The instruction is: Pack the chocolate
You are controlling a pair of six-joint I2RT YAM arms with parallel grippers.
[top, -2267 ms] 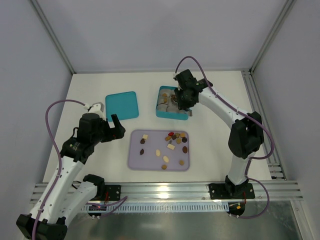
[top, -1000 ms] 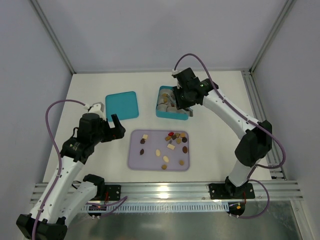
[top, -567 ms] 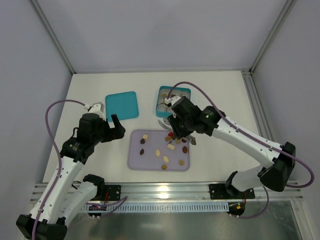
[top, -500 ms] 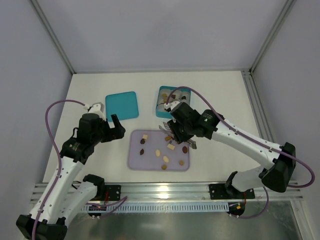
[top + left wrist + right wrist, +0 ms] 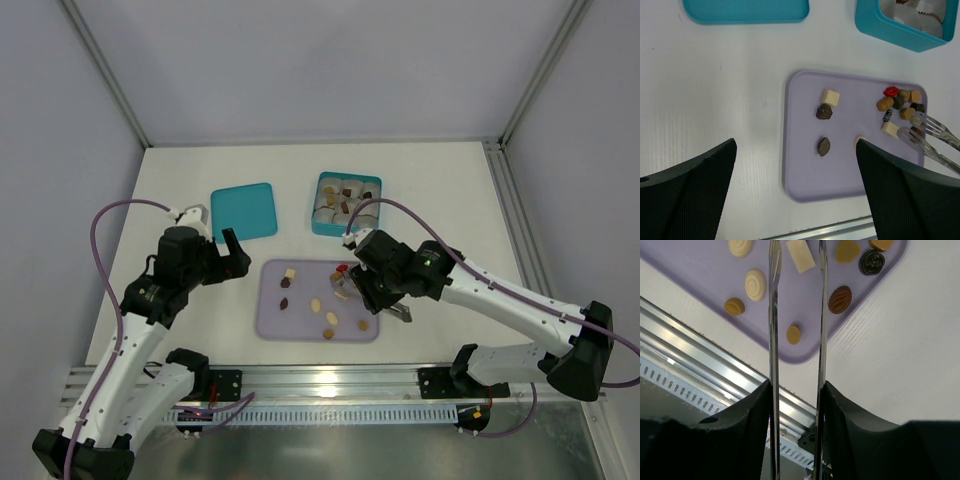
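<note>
The right gripper (image 5: pixel 911 126) carries two long fork-tipped tongs. They stand parted with a clear gap and pinch nothing. Their tips hang above the lilac tray (image 5: pixel 805 185), just beside a cream square (image 5: pixel 890 128) of the chocolate (image 5: pixel 900 107). In the right wrist view that square shows in the gap between the tongs, touching neither.

The main cluster, tan and dark brown pieces with one red piece (image 5: pixel 891 91), lies just beyond the tips, toward the teal box (image 5: pixel 890 30). A ribbed brown oval (image 5: pixel 840 299) lies outside one tong and a cream swirl (image 5: pixel 755 284) outside the other. A small tan round (image 5: pixel 793 334) sits under the gap, nearer the wrist.

The left gripper (image 5: pixel 796 145) is spread wide and holds nothing. A few pieces lie ahead of it, framed between its fingers (image 5: pixel 695 190), among them a dark oval (image 5: pixel 824 146). A few more pieces sit in the paper cups (image 5: pixel 350 185) of the box.
</note>
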